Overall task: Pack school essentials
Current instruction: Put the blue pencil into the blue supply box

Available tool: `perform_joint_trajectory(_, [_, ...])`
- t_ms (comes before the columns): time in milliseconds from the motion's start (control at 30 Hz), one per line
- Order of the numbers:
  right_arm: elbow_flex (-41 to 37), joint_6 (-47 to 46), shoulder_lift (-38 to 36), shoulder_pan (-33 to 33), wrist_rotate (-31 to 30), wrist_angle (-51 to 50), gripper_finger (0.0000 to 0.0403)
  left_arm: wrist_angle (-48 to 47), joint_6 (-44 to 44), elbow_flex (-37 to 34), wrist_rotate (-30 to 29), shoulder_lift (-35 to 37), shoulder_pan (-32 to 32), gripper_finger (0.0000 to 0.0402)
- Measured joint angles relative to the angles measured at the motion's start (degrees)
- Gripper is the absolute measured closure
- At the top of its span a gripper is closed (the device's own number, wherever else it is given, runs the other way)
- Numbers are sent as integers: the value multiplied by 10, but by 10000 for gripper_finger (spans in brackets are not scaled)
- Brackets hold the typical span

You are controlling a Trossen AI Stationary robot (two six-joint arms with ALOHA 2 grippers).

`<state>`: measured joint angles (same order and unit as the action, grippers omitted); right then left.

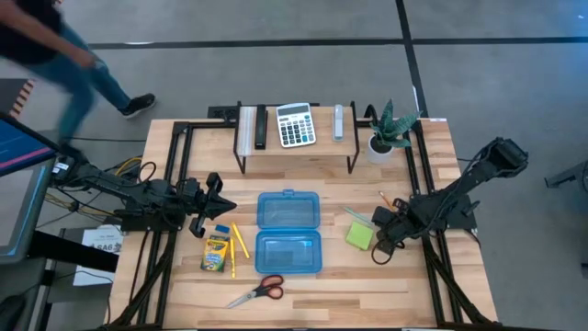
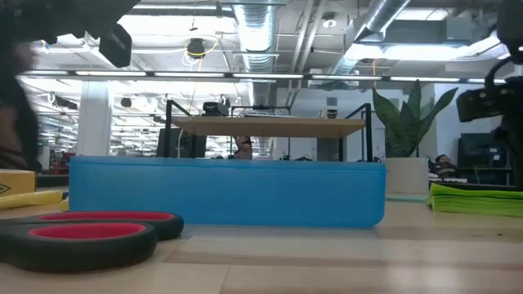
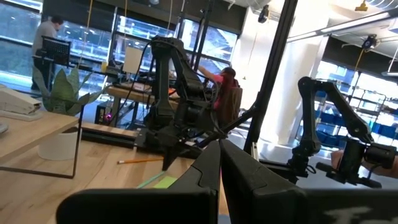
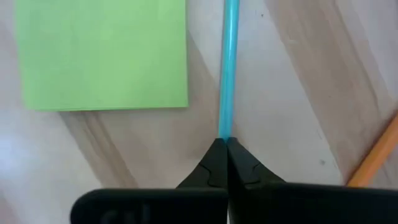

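An open blue pencil case [image 1: 288, 232] lies mid-table. To its left are the yellow-green crayon box [image 1: 216, 253], yellow pencils [image 1: 239, 241] and a tiny blue eraser [image 1: 220, 229]. Red-handled scissors [image 1: 257, 291] lie near the front edge. The lime-green sticky-note pad [image 1: 359, 235] lies flat to the right of the case, with an orange pencil [image 1: 383, 198] beyond it. My right gripper [image 4: 222, 146] points down beside the pad, shut and empty just over a thin blue pencil [image 4: 229, 74]. My left gripper [image 3: 219, 168] is shut and hovers left of the case, above the eraser [image 1: 209, 204]. My right gripper's empty, shut fingertips are at the thin blue pencil, coming from above and pointing down. The pencil runs straight away from the fingers, alongside the pad's edge. The pencil rests on the table.
A raised wooden shelf [image 1: 294, 147] at the far edge carries the white-grey calculator [image 1: 295, 125]. A small potted plant [image 1: 386, 138] stands to its right. A person [image 1: 55, 55] walks past the table's far left corner. Bare wood lies along the front edge to the right of the scissors.
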<state>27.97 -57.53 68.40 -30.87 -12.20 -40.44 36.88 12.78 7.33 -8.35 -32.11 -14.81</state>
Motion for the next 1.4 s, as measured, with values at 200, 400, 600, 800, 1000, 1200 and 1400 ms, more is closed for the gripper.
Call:
perform_joint_trajectory(200, [11,15,-1,11,-2,1,403,0,0,0,0,0,0,401])
perform_joint_trajectory(400, [11,39,-1,32,-36,10,400,-1,0,0,0,0,0,401])
perform_joint_trajectory(600, [13,129,1,101,-59,113,357,-1,-9,0,0,-2,0,401])
perform_joint_trajectory(800, [13,251,29,198,-58,206,300,-2,-10,0,0,-3,0,401])
perform_joint_trajectory(1000, [13,326,84,274,-25,302,239,-2,-11,0,0,-3,0,401])
perform_joint_trajectory(1200, [14,359,159,305,3,389,200,-1,-11,0,0,-3,0,401])
perform_joint_trajectory(1400, [19,364,218,326,-4,410,205,-1,-12,0,0,-3,0,401])
